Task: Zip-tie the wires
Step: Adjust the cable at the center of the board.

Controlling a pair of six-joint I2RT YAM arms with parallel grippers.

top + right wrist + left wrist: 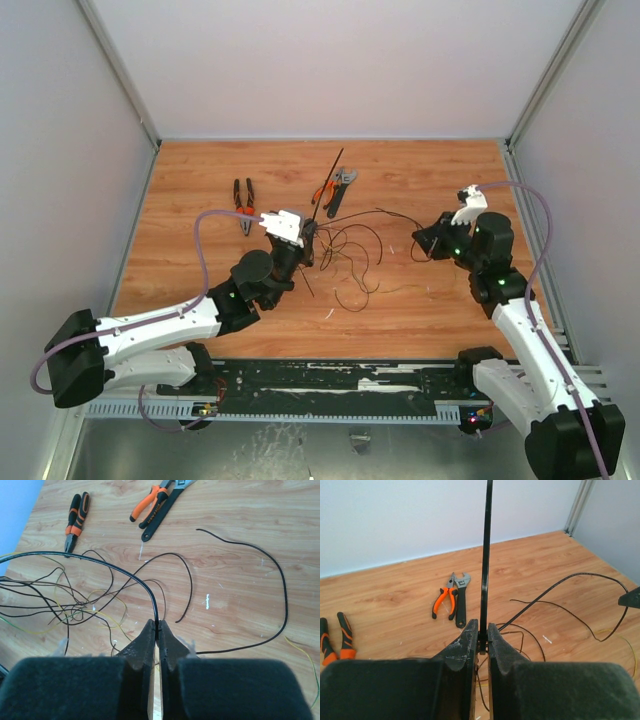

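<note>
We are logging the left gripper [481,629] pinching the zip tie [485,550] near its lower end, jaws closed tight on the strip. The tie is standing upright out of the fingers and running past the top of the left wrist view. From above, this gripper is sitting at the left edge of the wires [350,252], which are sprawling in loose loops across the middle of the wooden table [190,180]. The right gripper [157,628] is clamping one black strand of that tangle between its fingertips. The strand is arching up out of the jaws and bending away toward the main coils. Its free end is curving over the boards on the far side of that gripper. We are noting orange-handled pliers [243,208] lying left of the left gripper. We are also noting second pliers [320,192] lying just beside an adjustable wrench [337,198] behind the tangle, apart from both grippers
</note>
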